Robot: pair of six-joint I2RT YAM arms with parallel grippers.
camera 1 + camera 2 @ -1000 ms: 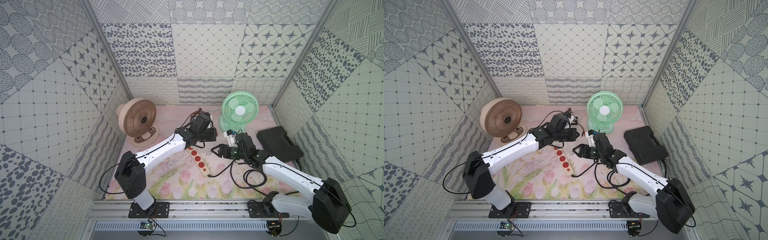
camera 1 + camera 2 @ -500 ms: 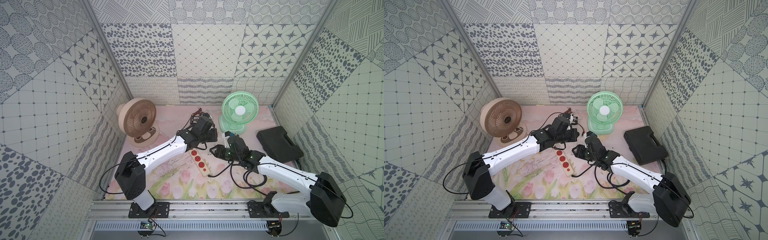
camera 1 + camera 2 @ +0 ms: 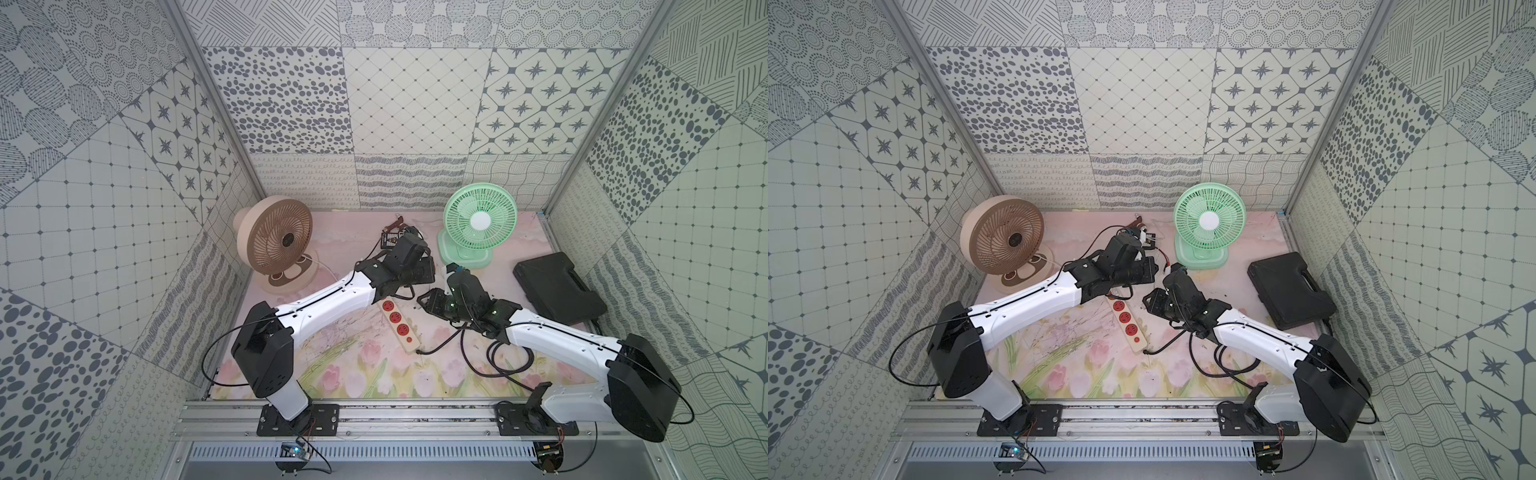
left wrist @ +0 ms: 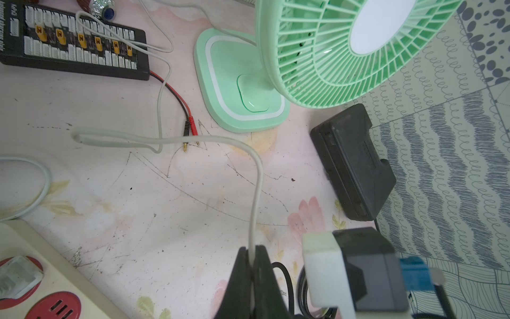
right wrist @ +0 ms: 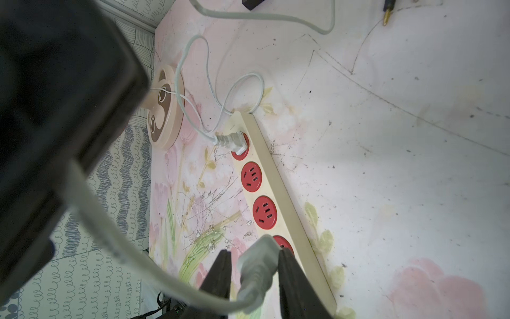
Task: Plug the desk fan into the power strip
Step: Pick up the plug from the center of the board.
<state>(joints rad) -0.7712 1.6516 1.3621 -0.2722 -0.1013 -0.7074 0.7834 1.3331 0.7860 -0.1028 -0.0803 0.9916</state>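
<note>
Now: left claw (image 4: 251, 250) pinching grey cord (image 4: 256, 176), lower centre; right claw (image 5: 254, 252) straddles grey plug (image 5: 258, 266) overlapping power strip (image 5: 289, 210); grip unclear, cannot tell.

left tool (image 4: 251, 252) pinches the white cord (image 4: 257, 193) — green fan (image 4: 317, 55) beyond.

Past second, changes only:
- The right gripper (image 5: 254, 253) has travelled sideways toward the power strip (image 3: 399, 325) and now sits just beside its far half.
- Its jaws have drawn in around the grey plug (image 5: 258, 266). One finger touches the plug and a thin gap shows at the other.
- The left gripper (image 4: 249, 250), pinching the grey cord (image 4: 256, 179), has hardly moved.
</note>
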